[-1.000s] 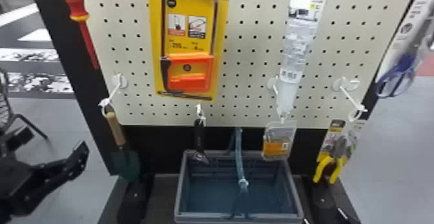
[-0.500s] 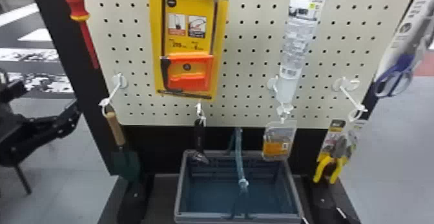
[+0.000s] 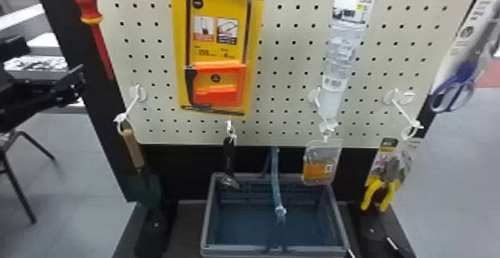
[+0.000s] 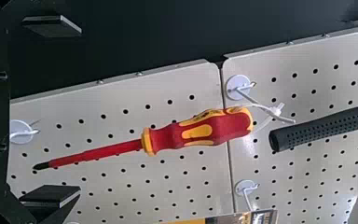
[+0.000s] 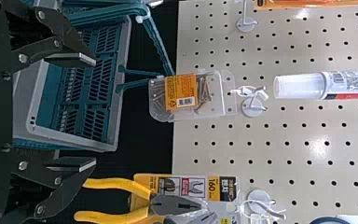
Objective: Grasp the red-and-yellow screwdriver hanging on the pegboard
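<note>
Screwdriver [image 4: 200,130] hung from hook [image 4: 238,87] w/ white tie [image 4: 276,111]; my L tool [image 3: 76,80] was open nr it. My R tool [image 5: 93,112] was also open, nr pliers [image 5: 172,204].

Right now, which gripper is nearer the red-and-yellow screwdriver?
Left. The left gripper is open, facing the screwdriver from its tip end, not gripping it; the right gripper is farther across, open, facing the pliers and box of screws.
</note>
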